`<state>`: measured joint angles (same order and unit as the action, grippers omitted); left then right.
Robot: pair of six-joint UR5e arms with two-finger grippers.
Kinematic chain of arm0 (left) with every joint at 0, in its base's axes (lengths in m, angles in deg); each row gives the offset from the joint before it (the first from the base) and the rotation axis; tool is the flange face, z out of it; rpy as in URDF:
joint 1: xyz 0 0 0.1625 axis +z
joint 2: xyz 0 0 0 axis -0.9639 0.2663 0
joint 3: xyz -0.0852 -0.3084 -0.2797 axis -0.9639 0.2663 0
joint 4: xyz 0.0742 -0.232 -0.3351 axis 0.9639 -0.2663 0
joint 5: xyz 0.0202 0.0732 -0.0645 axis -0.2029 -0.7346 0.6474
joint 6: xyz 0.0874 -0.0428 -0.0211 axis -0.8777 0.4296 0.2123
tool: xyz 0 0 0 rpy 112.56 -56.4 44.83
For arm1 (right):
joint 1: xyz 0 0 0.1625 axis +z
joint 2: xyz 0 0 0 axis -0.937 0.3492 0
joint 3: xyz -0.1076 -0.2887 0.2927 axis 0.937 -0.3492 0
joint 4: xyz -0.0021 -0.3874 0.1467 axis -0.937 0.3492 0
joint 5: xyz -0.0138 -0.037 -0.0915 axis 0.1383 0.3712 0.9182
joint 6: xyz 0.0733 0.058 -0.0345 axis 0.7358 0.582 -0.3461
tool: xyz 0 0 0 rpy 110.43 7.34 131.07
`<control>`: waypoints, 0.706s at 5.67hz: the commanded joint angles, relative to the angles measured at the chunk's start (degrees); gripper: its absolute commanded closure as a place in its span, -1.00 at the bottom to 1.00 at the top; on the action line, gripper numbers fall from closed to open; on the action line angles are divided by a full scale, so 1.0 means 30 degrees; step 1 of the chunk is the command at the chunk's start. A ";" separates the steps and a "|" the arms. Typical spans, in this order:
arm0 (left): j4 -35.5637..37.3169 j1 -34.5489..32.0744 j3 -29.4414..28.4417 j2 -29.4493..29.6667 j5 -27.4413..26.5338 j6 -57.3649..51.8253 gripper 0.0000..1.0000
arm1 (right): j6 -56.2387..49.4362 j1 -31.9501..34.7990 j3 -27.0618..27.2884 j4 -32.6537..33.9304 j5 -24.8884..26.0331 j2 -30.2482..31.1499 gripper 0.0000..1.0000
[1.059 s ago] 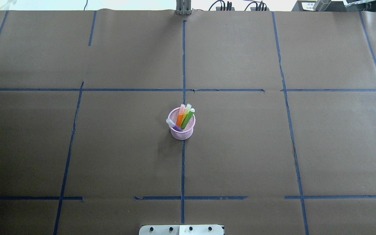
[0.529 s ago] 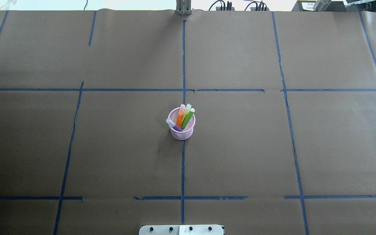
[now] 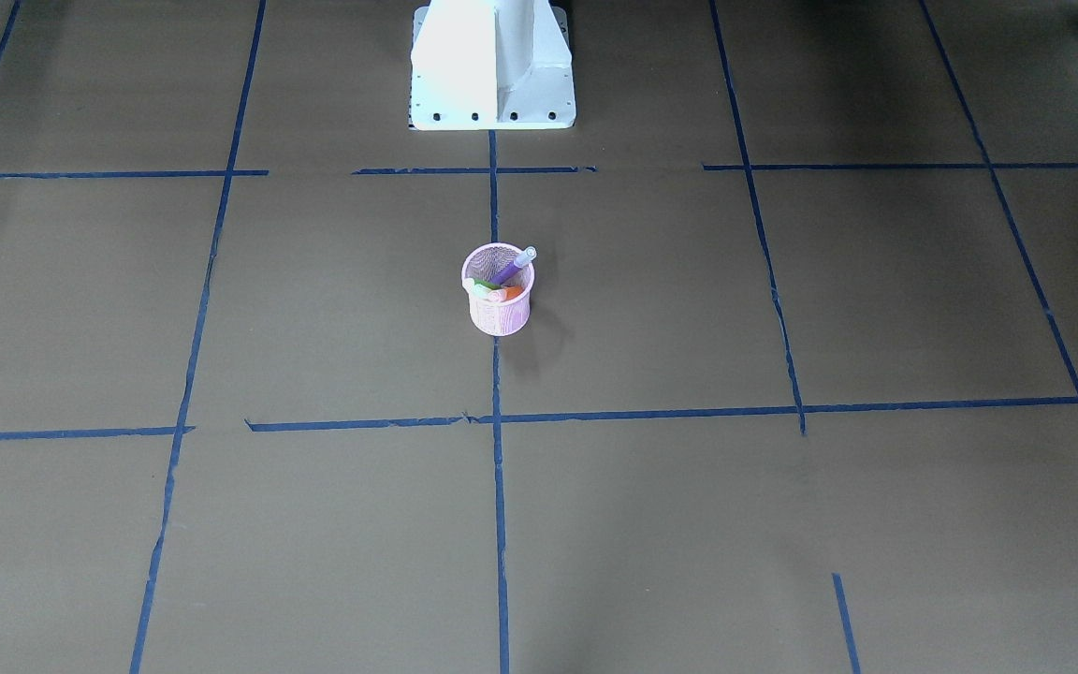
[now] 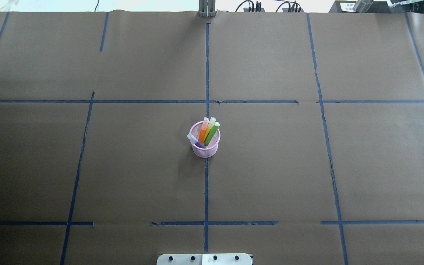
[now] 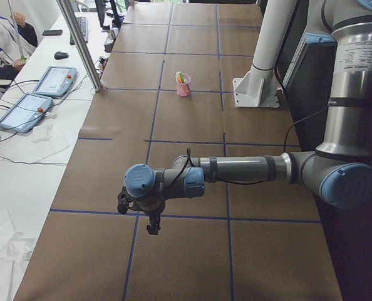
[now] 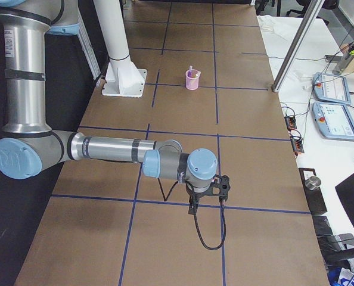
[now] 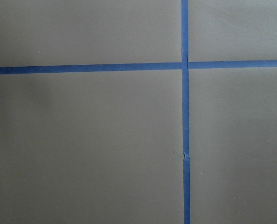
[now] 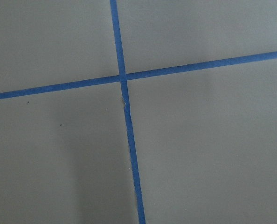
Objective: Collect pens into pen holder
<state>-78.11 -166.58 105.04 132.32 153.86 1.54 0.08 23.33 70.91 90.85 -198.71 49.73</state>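
- Standing upright at centre of table (image 4: 307, 165): pen holder (image 4: 205, 144), right on the long centre tape line (image 4: 206, 191), out in front of robot base (image 3: 492, 65).
- 4 pens inside, all leaning. Orange pen (image 4: 203, 132), yellow pen (image 4: 209, 124) and green pen (image 4: 212, 133) tilt toward the far-right rim. Purple pen (image 4: 195, 140) leans over the left rim. Lower ends hidden behind mesh wall.
- Front view: only the purple pen stands clear above the rim. Other 3 bunch at the near rim, caps overlap, hard to separate.
- Left gripper (image 5: 139, 210): seen in left side view only, over the table's left end, well apart from holder. Fingers dark + small under the wrist; can't tell if spread or pressed together.
- Right gripper (image 6: 208, 192): seen in right side view only, over the right end, well apart from holder. Finger state: can't tell either. Black cable (image 6: 210, 229) loops below it.
- Overhead + front views: both grippers out of frame.
- Wrist cams: brown paper + tape cross (image 7: 184, 65) only; fingers out of frame.
- Left side view: operator (image 5: 1, 34) cut off at top-left corner; 2 tablets (image 5: 54, 80) on white bench.
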 commanded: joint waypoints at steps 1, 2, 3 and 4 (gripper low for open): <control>0.0043 -0.0087 0.0713 -0.0242 -0.0075 0.0026 -1.00 | 0.0007 0.0001 0.0020 -0.0037 -0.0003 -0.0003 -1.00; 0.0014 -0.0087 0.0742 -0.0446 -0.0075 0.0026 -1.00 | 0.0007 0.0001 0.0020 -0.0038 -0.0003 -0.0003 -1.00; 0.0014 -0.0087 0.0713 -0.0448 -0.0075 -0.0003 -1.00 | 0.0007 0.0001 -0.0009 -0.0009 -0.0003 -0.0003 -1.00; 0.0014 -0.0087 0.0655 -0.0448 -0.0075 -0.0003 -1.00 | 0.0007 0.0001 -0.0009 -0.0008 -0.0003 0.0026 -1.00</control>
<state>-78.06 -166.84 107.13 131.03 153.64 1.55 0.11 23.34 70.92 90.80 -198.72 49.74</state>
